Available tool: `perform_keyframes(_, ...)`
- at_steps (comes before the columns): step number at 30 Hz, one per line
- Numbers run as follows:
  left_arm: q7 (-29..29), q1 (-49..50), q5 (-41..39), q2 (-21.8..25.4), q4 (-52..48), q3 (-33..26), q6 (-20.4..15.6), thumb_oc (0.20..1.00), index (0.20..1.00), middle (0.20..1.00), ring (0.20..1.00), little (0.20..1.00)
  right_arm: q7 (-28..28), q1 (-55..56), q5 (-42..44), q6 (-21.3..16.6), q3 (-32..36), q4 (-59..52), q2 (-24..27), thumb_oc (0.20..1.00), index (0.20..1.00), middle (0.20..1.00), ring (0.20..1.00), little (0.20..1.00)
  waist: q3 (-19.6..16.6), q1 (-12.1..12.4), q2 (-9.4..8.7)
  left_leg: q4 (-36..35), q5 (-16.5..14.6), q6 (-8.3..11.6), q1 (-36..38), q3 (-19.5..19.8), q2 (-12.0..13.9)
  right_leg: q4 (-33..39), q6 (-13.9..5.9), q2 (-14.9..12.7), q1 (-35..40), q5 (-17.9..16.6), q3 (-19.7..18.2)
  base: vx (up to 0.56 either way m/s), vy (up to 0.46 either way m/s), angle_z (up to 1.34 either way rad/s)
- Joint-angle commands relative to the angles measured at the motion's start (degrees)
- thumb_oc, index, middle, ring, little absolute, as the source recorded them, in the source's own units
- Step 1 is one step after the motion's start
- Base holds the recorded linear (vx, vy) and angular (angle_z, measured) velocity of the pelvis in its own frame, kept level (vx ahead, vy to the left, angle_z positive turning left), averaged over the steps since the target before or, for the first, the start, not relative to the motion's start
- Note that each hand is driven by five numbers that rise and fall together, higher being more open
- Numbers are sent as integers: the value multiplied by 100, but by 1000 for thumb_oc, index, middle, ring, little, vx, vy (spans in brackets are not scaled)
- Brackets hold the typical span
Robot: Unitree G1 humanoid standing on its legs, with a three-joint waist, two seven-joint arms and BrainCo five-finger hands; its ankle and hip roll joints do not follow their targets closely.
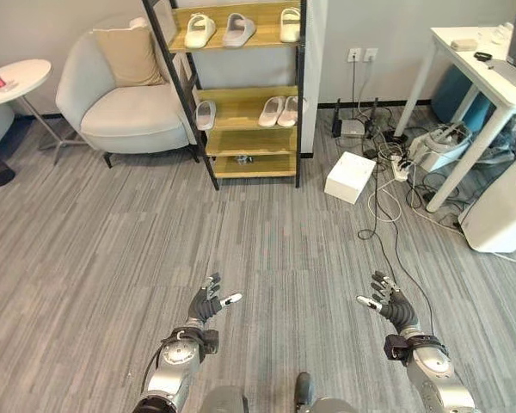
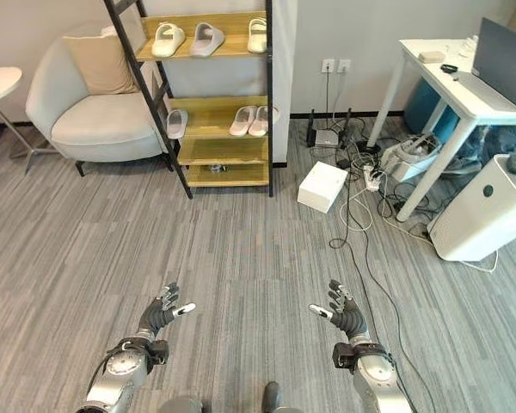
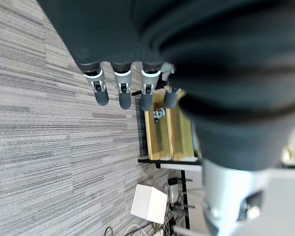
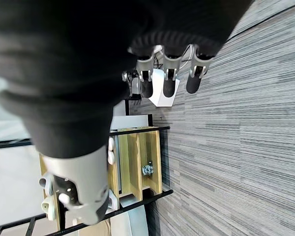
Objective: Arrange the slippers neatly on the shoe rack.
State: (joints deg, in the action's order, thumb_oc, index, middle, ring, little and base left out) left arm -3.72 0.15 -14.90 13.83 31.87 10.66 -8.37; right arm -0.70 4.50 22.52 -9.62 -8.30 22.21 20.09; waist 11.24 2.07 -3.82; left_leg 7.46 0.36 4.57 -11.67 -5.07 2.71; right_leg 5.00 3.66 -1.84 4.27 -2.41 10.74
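Observation:
A black-framed shoe rack (image 1: 241, 103) with wooden shelves stands against the far wall. Its top shelf carries three pale slippers (image 1: 239, 28). On the middle shelf a single slipper (image 1: 205, 114) lies at the left and a pair (image 1: 278, 111) at the right. A small object (image 1: 244, 159) sits on the lower shelf. My left hand (image 1: 205, 303) and right hand (image 1: 390, 303) hover well above the floor, well short of the rack, both open and empty. The left wrist view shows straight fingers (image 3: 120, 83) with the rack (image 3: 169, 132) beyond; the right wrist view shows the same for the right hand.
A light armchair (image 1: 120, 95) with a cushion stands left of the rack, and a round side table (image 1: 13, 82) further left. Right of the rack lie a white box (image 1: 350, 176) and tangled cables (image 1: 396, 168), then a white desk (image 1: 482, 77) and a white appliance (image 1: 507, 206).

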Motion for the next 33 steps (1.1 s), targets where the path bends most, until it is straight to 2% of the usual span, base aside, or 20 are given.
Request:
perform_keyframes(1, -62, 24, -64, 248, -339, -191, -215, 1000, 1000, 1000, 1000, 1000, -53, -2, 30, -312, 58, -335, 79, 1000, 1000, 1000, 1000, 1000, -29, 267, 163, -956, 1058, -91, -296, -54, 100, -271, -783, -77, 391, 196, -446, 447, 81, -24)
perform_keyframes(4, -44, 101, -10, 230, -301, -259, -194, 1000, 1000, 1000, 1000, 1000, -52, 32, 9, -289, 57, -287, 2, 1000, 1000, 1000, 1000, 1000, -86, 392, 143, -1245, 1216, -9, -620, -283, 237, -241, -807, -42, 820, 443, -622, 436, 101, -18)
perform_keyframes(8, -28, 323, 80, 298, -422, -400, -196, 1000, 1000, 1000, 1000, 1000, 56, 26, -48, -257, -45, -348, -69, 1000, 1000, 1000, 1000, 1000, -274, 553, 167, -1246, 1399, -8, -520, -180, 261, -234, -852, -28, 1062, 619, -929, 443, 166, -49)
perform_keyframes(10, -7, 390, 174, 321, -406, -436, -215, 1000, 1000, 1000, 1000, 1000, 95, -41, -138, -246, -118, -352, -122, 1000, 1000, 1000, 1000, 1000, -460, 639, 113, -1243, 1542, -61, -398, -195, 201, -276, -952, -197, 1194, 682, -1031, 424, 241, -66)
perform_keyframes(11, 29, 402, 214, 355, -372, -427, -191, 1000, 1000, 1000, 1000, 1000, 128, -67, -147, -222, -157, -324, -221, 1000, 1000, 1000, 1000, 1000, -552, 687, 17, -1175, 1466, -205, -254, -202, 35, -728, -1090, -399, 1077, 418, -1119, 387, 222, -60)
perform_keyframes(12, 30, 403, 214, 359, -372, -428, -191, 1000, 1000, 1000, 1000, 1000, 128, -68, -147, -223, -158, -323, -225, 1000, 1000, 1000, 1000, 1000, -555, 694, 4, -1173, 1460, -209, -254, -215, 27, -739, -1095, -412, 1069, 428, -1127, 419, 284, -42)
perform_keyframes(13, 33, 439, 299, 441, -427, -420, -184, 1000, 1000, 1000, 1000, 1000, 157, -143, -176, -194, -225, -309, -279, 1000, 1000, 1000, 1000, 1000, -535, 697, -68, -1098, 1266, -415, -60, -289, -156, -1520, -1269, -591, 812, -212, -1221, 195, 160, -26)
perform_keyframes(14, 33, 440, 299, 444, -429, -423, -182, 1000, 1000, 1000, 1000, 1000, 156, -144, -176, -194, -226, -309, -282, 1000, 1000, 1000, 1000, 1000, -534, 707, -77, -1094, 1259, -420, -59, -304, -161, -1533, -1275, -601, 804, -204, -1235, 317, 286, -6)
perform_keyframes(15, 44, 473, 300, 533, -628, -411, -168, 1000, 1000, 1000, 1000, 1000, 176, -167, -212, -182, -233, -341, -282, 1000, 1000, 1000, 1000, 1000, -440, 657, -22, -1054, 1081, -588, 184, -301, -267, -2483, -1332, -658, 397, -856, -1253, 126, 133, 4)
perform_keyframes(16, 44, 473, 300, 534, -632, -414, -165, 1000, 1000, 1000, 1000, 1000, 176, -170, -212, -182, -234, -339, -283, 1000, 1000, 1000, 1000, 1000, -436, 662, -27, -1048, 1075, -592, 184, -309, -271, -2505, -1335, -664, 386, -845, -1264, 277, 265, 12)
perform_keyframes(17, 59, 489, 353, 575, -751, -383, -154, 1000, 1000, 1000, 1000, 1000, 181, -177, -253, -158, -229, -333, -329, 1000, 1000, 1000, 1000, 1000, -372, 603, 86, -1032, 895, -724, 486, -260, -330, -3196, -1323, -646, 47, -1190, -1161, 248, 211, 15)
perform_keyframes(18, 58, 482, 394, 583, -809, -396, -153, 1000, 1000, 1000, 1000, 1000, 205, -147, -271, -145, -220, -333, -355, 1000, 1000, 1000, 1000, 1000, -339, 537, 172, -1066, 802, -773, 691, -218, -322, -3492, -1272, -591, -222, -1222, -1106, 380, 274, 11)
perform_keyframes(19, 68, 481, 416, 587, -847, -387, -156, 1000, 1000, 1000, 1000, 1000, 232, -114, -282, -115, -214, -348, -361, 1000, 1000, 1000, 1000, 1000, -289, 446, 226, -1104, 676, -802, 905, -137, -366, -3660, -1199, -570, -536, -1023, -988, 228, 139, 5)
perform_keyframes(20, 68, 481, 416, 588, -848, -388, -156, 1000, 1000, 1000, 1000, 1000, 232, -114, -282, -115, -215, -348, -362, 1000, 1000, 1000, 1000, 1000, -286, 440, 219, -1103, 676, -803, 907, -133, -374, -3669, -1200, -578, -535, -1014, -985, 376, 117, 20)
perform_keyframes(21, 78, 457, 387, 589, -963, -368, -180, 1000, 1000, 1000, 1000, 1000, 264, -75, -276, -101, -191, -373, -337, 1000, 1000, 1000, 1000, 1000, -220, 332, 269, -1155, 527, -799, 1167, -3, -433, -3219, -1121, -589, -926, -779, -673, 377, 53, 34)
perform_keyframes(24, 110, 476, 374, 575, -1085, -316, -188, 1000, 1000, 1000, 1000, 1000, 262, -12, -247, -107, -148, -400, -301, 1000, 1000, 1000, 1000, 1000, -120, 143, 266, -1195, 323, -777, 1480, 186, -520, -2626, -1085, -582, -1221, -609, -374, 402, -18, 31)
perform_keyframes(25, 96, 456, 386, 534, -1095, -299, -199, 1000, 1000, 1000, 1000, 1000, 228, 0, -207, -130, -105, -371, -300, 1000, 1000, 1000, 1000, 1000, -71, -17, 187, -1246, 124, -716, 1770, 357, -625, -1710, -1145, -534, -1571, -742, -279, 461, -95, 45)
perform_keyframes(27, 116, 342, 424, 479, -1071, -263, -224, 1000, 1000, 1000, 1000, 1000, 217, 43, -224, -129, -74, -359, -303, 1000, 1000, 1000, 1000, 1000, -37, -264, 173, -1246, -181, -591, 2153, 521, -576, -781, -1319, -542, -1754, -1058, -78, 656, -144, 62)
perform_keyframes(31, 145, 239, 514, 439, -1029, -176, -282, 1000, 1000, 1000, 1000, 1000, 262, 137, -225, -163, -31, -407, -261, 1000, 1000, 1000, 1000, 1000, -135, -372, 174, -1246, -543, -492, 2604, 718, -473, -570, -1329, -518, -1693, -1210, -107, 415, -125, 44)
perform_keyframes(33, 157, 236, 499, 402, -1018, -147, -275, 1000, 1000, 1000, 1000, 1000, 312, 180, -193, -170, -27, -435, -225, 1000, 1000, 1000, 1000, 1000, -238, -393, 188, -1202, -528, -419, 2760, 771, -354, -682, -1260, -480, -1584, -1187, -74, 399, -157, 28)
